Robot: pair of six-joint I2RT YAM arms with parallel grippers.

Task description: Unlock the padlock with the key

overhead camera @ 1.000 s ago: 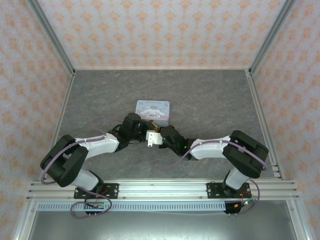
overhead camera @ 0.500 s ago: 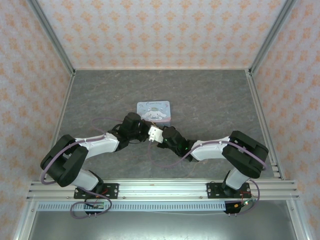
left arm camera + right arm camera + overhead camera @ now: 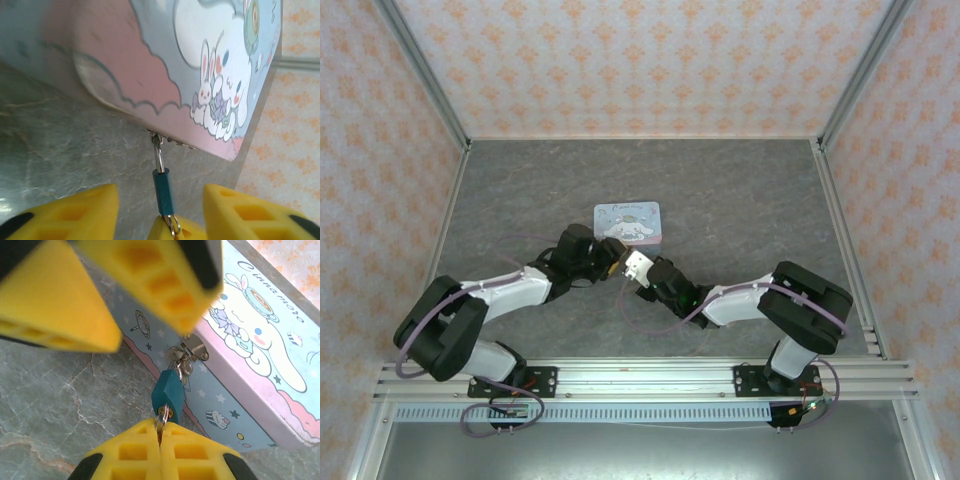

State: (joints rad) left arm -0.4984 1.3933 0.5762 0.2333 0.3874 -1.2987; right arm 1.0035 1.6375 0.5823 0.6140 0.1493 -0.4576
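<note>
The padlock, small and teal-blue, hangs by its silver shackle from the hasp on the front of the light-blue cartoon tin. My left gripper is open, one yellow finger on each side of the padlock and a gap to both. My right gripper is shut on the key, whose ring shows at the padlock's brass keyhole; the key's blade is hidden. In the top view both grippers, left and right, meet just in front of the tin.
The grey marble-patterned floor stretches around the tin. Patterned walls and aluminium frame rails enclose the space on three sides. Both arms reach inward low over the table from the near edge.
My left gripper has opened and let go of the padlock. Both grippers have stayed about where they were. The right gripper stays shut on the key.
</note>
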